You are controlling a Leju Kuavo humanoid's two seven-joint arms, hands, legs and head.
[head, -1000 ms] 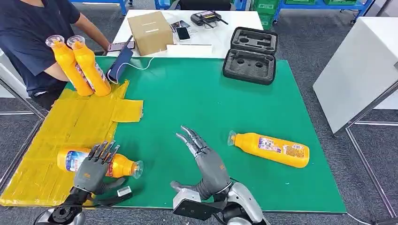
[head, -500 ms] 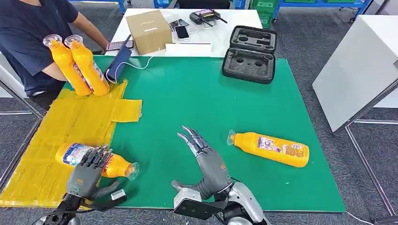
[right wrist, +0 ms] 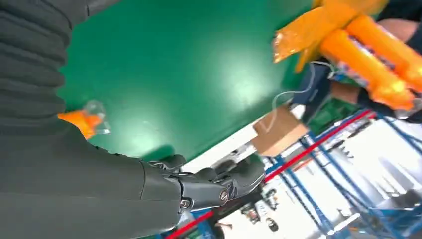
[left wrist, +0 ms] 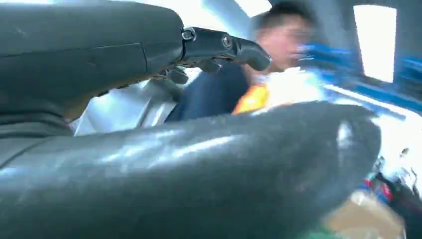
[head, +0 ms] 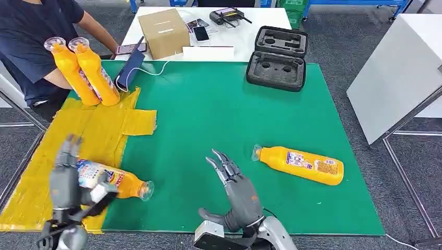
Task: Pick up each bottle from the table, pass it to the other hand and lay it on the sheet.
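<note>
Orange against the yellow sheet [head: 78, 130], the nearest bottle [head: 112, 179] lies on its side at the sheet's near right edge, its clear cap poking onto the green tabletop [head: 219, 109]. Your left hand [head: 66, 179] shows at that bottle's base end, blurred; fingers point up, and it does not grip the bottle, but you cannot tell whether it touches it. Your right hand [head: 233, 185] is right of the sheet, over the green near the front edge, fingers spread and straight, holding nothing; the right wrist view shows the same hand [right wrist: 199, 186] with fingers extended above the green surface. Farther right of the sheet, a second bottle [head: 299, 164] lies on its side on the green, cap toward the sheet, apart from both hands. At the sheet's far corner, by a person in a dark shirt [head: 31, 36], stand two more bottles [head: 86, 70] upright and tilted, their bases at the sheet. Beyond the sheet stand a cardboard box [head: 166, 32] and, well to its right, an open black foam case [head: 278, 59].
</note>
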